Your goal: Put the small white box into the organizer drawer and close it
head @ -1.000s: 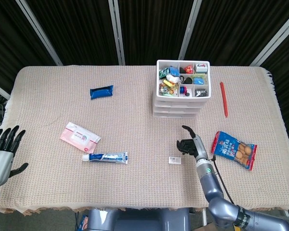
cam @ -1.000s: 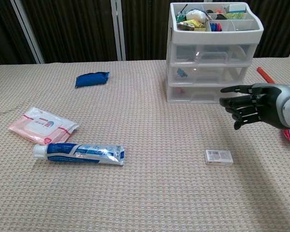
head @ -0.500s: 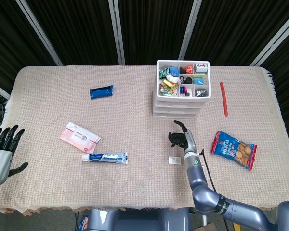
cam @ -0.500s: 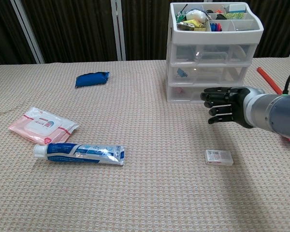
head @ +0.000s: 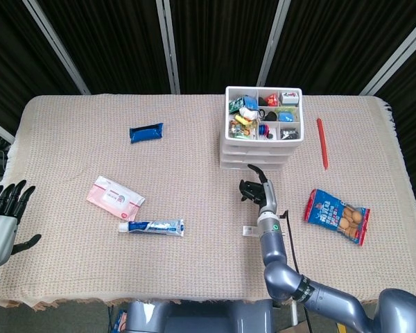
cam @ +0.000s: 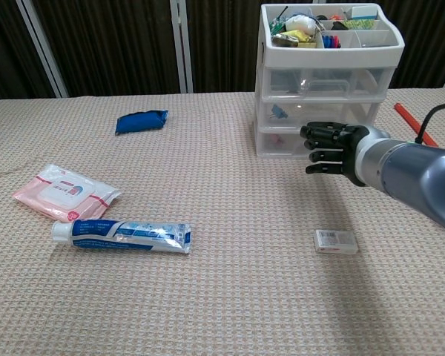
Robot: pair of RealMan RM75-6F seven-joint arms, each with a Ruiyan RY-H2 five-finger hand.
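Bright, even light; perhaps slight softness

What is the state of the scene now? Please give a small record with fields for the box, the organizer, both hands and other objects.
small white box: lies on the table cloth, not held
organizer: three drawers, all shut; top tray full of small items
right hand: in front of the lowest drawer, holds nothing
left hand: at the table's left edge, fingers spread
other objects: toothpaste tube, wipes pack, blue packet, snack bag, red pen
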